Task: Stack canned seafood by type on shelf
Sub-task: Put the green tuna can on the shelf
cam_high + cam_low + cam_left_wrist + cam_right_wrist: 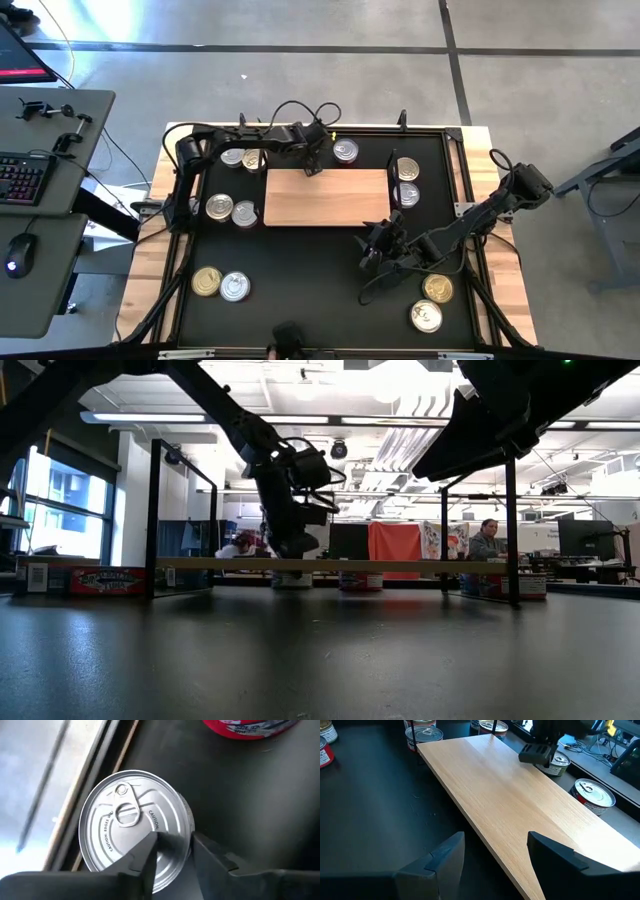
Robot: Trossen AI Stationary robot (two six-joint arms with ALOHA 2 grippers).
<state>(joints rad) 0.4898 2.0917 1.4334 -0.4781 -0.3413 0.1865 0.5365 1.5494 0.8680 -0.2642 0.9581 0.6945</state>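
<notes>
**Q:** Looking down from above, what lies on the table?

**A:** A pale wooden board (pixel 326 197) is held up as a shelf between two black frames, over the far half of a black mat (pixel 300 260). Nothing rests on it. Small round cans (pixel 219 207) sit on the mat around it. From the board, two are at 10 o'clock, two at 9 o'clock, one at 12 o'clock and two at 3 o'clock. Two more sit near the mat's 7 o'clock corner and two near its 5 o'clock corner. Some lids are silver, some gold.

**Q:** Where is the left gripper, and is it clenched?

**A:** The left gripper (pixel 313 168) hangs at the board's far edge, toward 11 o'clock. Its wrist camera shows a silver can (pixel 132 825) with a pull ring, standing on the mat just beyond that edge. One finger (pixel 145 857) lies over the lid and the other sits outside the can's wall, so they straddle the rim. I cannot tell whether they pinch it or stand loose.

**Q:** And the right gripper?

**A:** The right gripper (pixel 383 240) hovers over bare mat just off the board's 5 o'clock corner. Its fingers are spread wide, with nothing between them.
</notes>
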